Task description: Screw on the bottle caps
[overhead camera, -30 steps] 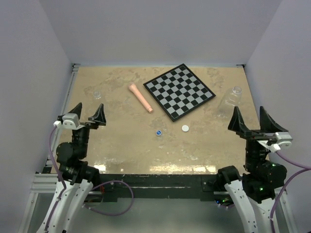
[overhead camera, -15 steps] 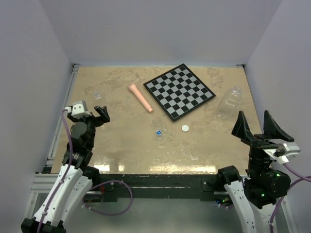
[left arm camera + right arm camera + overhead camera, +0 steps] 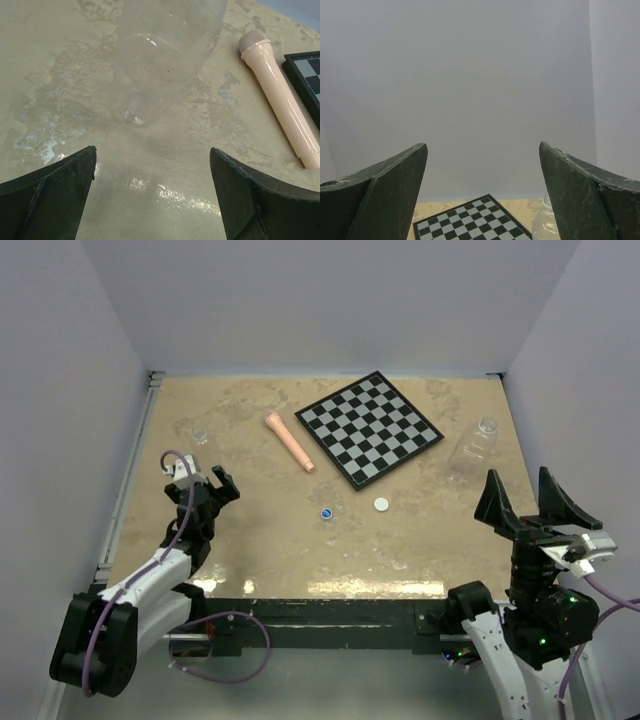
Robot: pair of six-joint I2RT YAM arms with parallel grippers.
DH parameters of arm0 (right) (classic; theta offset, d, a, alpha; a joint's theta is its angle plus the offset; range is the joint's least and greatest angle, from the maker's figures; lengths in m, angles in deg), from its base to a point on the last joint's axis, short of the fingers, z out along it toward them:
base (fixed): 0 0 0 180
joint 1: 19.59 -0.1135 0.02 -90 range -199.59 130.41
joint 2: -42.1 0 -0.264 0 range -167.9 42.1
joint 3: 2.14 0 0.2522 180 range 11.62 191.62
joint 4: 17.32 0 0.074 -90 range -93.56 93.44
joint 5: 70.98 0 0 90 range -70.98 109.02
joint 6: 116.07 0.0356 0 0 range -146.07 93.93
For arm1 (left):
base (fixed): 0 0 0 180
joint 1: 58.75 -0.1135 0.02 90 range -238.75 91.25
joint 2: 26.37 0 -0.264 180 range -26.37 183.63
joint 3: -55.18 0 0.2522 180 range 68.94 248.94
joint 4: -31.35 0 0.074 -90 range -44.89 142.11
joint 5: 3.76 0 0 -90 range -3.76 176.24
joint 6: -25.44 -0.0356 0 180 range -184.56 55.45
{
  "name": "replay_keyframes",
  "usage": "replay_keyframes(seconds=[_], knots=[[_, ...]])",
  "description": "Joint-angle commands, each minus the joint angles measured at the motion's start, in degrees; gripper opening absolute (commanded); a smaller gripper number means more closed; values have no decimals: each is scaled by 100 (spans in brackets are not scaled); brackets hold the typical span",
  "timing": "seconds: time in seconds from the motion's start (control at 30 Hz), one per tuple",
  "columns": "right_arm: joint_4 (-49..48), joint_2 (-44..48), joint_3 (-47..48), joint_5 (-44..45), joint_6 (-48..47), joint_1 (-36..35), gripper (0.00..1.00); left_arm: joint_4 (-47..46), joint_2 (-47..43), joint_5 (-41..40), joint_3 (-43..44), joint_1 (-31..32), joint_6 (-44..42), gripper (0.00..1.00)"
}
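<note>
Left hand (image 3: 208, 485) gaping and empty, and it's the nearer arm: tiny bottle (image 3: 165, 55) stands upright dead ahead on the counter (image 3: 260, 550), centred on its opening, toy microphone (image 3: 280, 95) off right.

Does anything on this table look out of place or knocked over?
Nothing looks spilled or broken. The blue cap and white cap lie loose mid-table, far from the open bottles: small bottle at the left, large bottle at the right. The chessboard sits askew, and a pink toy microphone lies beside it.
</note>
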Motion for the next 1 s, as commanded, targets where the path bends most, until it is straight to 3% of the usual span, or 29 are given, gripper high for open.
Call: replay_keyframes(seconds=[0.0,0.17,0.5,0.97], knots=[[-27,170,70,-85,48,-84,98,-2189,385,-365,-154,32,-592,100],[-27,170,79,-76,48,-128,99,-2954,1053,-313,12,15,-1243,100],[-27,170,79,-58,48,-137,98,-2744,1818,-725,680,-55,-1270,99],[-27,170,61,-41,39,-137,99,-2779,2231,-524,1032,-424,-1507,97]])
